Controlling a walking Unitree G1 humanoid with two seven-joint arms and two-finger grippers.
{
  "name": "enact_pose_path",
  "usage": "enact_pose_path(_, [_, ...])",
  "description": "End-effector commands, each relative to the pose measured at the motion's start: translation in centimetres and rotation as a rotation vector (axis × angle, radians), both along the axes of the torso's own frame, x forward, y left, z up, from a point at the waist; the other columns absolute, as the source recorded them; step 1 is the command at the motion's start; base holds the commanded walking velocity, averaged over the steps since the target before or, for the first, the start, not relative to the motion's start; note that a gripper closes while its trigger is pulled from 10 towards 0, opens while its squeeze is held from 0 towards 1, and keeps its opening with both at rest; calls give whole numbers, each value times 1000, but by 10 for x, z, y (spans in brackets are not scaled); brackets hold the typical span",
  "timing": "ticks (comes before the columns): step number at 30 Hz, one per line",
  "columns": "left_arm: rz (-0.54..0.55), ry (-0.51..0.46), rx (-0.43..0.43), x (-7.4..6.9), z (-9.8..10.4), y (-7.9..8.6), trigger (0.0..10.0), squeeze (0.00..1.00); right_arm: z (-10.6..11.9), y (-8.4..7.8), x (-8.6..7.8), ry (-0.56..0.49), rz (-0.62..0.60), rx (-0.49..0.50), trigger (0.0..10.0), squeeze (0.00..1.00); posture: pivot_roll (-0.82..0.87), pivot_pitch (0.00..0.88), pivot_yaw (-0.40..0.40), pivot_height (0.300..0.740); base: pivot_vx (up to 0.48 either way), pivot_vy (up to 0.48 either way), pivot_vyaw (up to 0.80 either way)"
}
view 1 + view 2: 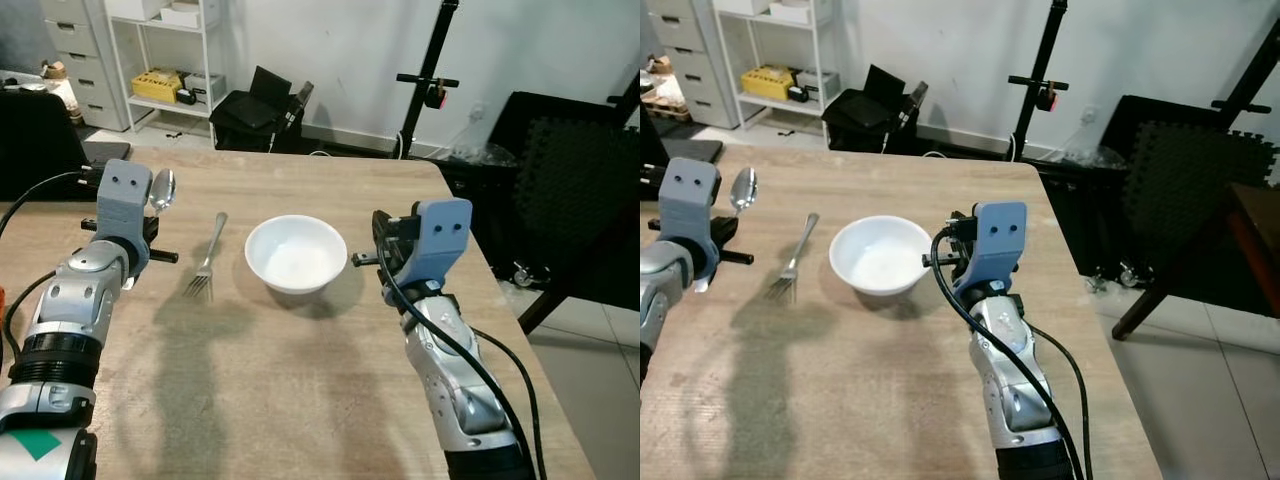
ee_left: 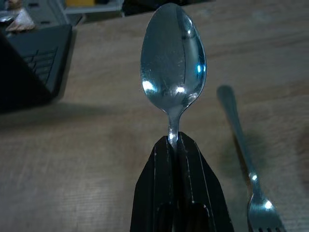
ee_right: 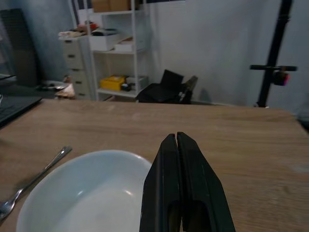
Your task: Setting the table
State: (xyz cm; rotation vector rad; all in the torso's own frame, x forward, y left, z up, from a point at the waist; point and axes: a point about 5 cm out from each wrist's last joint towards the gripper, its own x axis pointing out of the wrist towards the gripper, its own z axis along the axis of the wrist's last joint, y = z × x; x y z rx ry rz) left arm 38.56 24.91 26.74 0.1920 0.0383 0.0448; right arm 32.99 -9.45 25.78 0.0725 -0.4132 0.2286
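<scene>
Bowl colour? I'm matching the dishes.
White, plain, no pattern; the bowl shows best in the left eye view.

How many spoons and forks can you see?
2. One shiny silver metal spoon is held up in the left end effector, above the wooden table. One silver metal fork lies flat on the table, left of the round white bowl.

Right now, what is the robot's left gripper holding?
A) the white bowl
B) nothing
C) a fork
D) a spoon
D: the left gripper is shut on the neck of the spoon, held up above the wooden table, while the fork lies flat on the table beside the white bowl.
</scene>
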Motion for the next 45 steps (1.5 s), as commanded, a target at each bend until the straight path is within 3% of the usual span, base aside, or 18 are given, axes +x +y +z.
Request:
enact_pose_path(1, [8,-10,7,0,2,3,10000,0,-3,0,-2,8,4,-4,10000,0,46,156,-25,740,0,454,0])
enact_pose_path(5, [8,-15,8,-1,2,4,10000,0,-3,1,-2,7,6,-6,10000,0,46,154,-26,740,0,457,0])
enact_pose_path(15, [-9,3,35,1,-2,0,10000,0,-3,0,-1,9,6,-7,10000,0,44,156,-25,740,0,0,0])
enact_pose_path(21, [43,94,9,6,-16,4,10000,0,-3,-1,0,9,3,-7,10000,0,48,158,-31,740,0,0,0])
enact_pose_path(25, [-20,128,-27,11,-23,-4,10000,0,1,2,1,-1,11,-9,10000,0,48,159,-34,740,0,0,0])
enact_pose_path(28, [-59,142,-7,14,-25,-12,10000,0,4,3,2,-11,16,-8,10000,0,47,158,-37,740,0,0,0])
enact_pose_path(36, [-31,230,59,19,-43,-15,10000,0,8,4,2,-25,19,-7,10000,0,40,155,-36,740,0,0,0])
enact_pose_path(39, [-51,267,40,19,-58,-18,10000,0,7,2,1,-24,15,-8,10000,0,38,152,-36,740,0,0,0])
enact_pose_path(42, [-57,272,37,19,-60,-19,10000,0,7,2,2,-23,15,-8,10000,0,37,151,-35,740,0,0,0])
enact_pose_path(43, [-54,275,40,19,-62,-19,10000,808,7,2,2,-23,15,-8,10000,0,35,151,-34,740,0,0,0])
enact_pose_path(44, [-54,275,40,19,-62,-19,10000,808,7,2,2,-23,15,-8,10000,0,35,151,-34,740,0,0,0])
enact_pose_path(45, [-48,272,41,19,-63,-19,10000,1000,7,3,1,-24,15,-7,10000,0,31,151,-32,740,0,0,0])
